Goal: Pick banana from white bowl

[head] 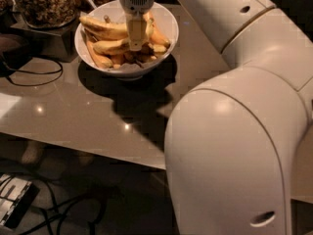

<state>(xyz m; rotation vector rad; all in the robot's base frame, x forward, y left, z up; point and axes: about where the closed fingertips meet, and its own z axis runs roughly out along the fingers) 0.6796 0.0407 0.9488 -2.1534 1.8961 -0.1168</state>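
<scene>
**Claw down in the bowl of bananas**

The gripper [137, 39] is hanging straight down into the white bowl [99, 64], right in the middle of the pile. The claw is part open, but I cannot tell if it is gripping anything.

The banana [104, 27] is lying across the top of the pile, on the left side of the claw and just beside it. It is long, curved and yellow with brown spots.

I think the banana is going to feel light and soft. The spots are telling me it is ripe, so a hard squeeze is likely going to squash it. The skin is looking smooth, so it may be slipping a bit too. The fat middle seems the best place to hold, across the short way, not at the thin ends.

The bowl is sitting near the far edge of the table [73, 114]. Its high wall is standing all around the fruit, so up is looking like the only easy way out. A jar of nuts [44, 4] is standing close on the left, and a black cord [34, 77] is lying near it. The robot's big arm [234, 146] is filling the right side. The front of the table is giving the most open room.
</scene>
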